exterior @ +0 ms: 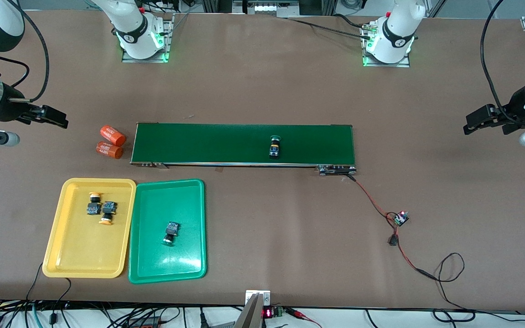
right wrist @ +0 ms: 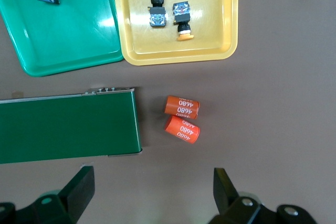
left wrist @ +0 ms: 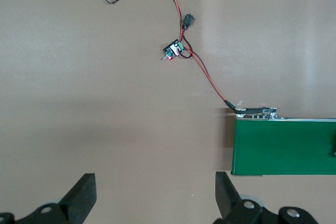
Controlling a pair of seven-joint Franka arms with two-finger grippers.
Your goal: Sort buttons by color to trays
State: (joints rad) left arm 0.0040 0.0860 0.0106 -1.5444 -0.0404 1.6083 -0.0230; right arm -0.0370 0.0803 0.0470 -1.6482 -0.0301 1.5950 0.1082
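On the conveyor belt [exterior: 243,144], past its middle toward the left arm's end, lies the 1 button still unsorted, a green-capped button [exterior: 275,146] on its side with the cap pointing toward the robots' bases. The other 3 are already placed: 2 orange-capped buttons [exterior: 100,208] lie side by side in the yellow tray [exterior: 62,255], and 1 green-capped switch [exterior: 171,233] lies in the green tray [exterior: 189,269], which sits just beside the yellow one, nearer the front camera than the belt. 2 orange cylinders [exterior: 110,141] rest off the belt's end toward the right arm and are no part of the job.

The left gripper [exterior: 472,124] hangs over bare table at its own end, jaws spread wide and empty. The right gripper [exterior: 59,119] waits over the table near the cylinders, jaws likewise spread and holding nothing.

The step in hand, as I judge it, is to fetch the belt button and carry it to the green tray. Whichever arm goes should come straight down over the dark body, not the round cap, with the fingers set across its narrow sides so it cannot roll or squirt out. If the belt is running, time the descent to where the button will be. Lift clear of the belt edge and release low over an open part of the green tray, away from the switch already there.
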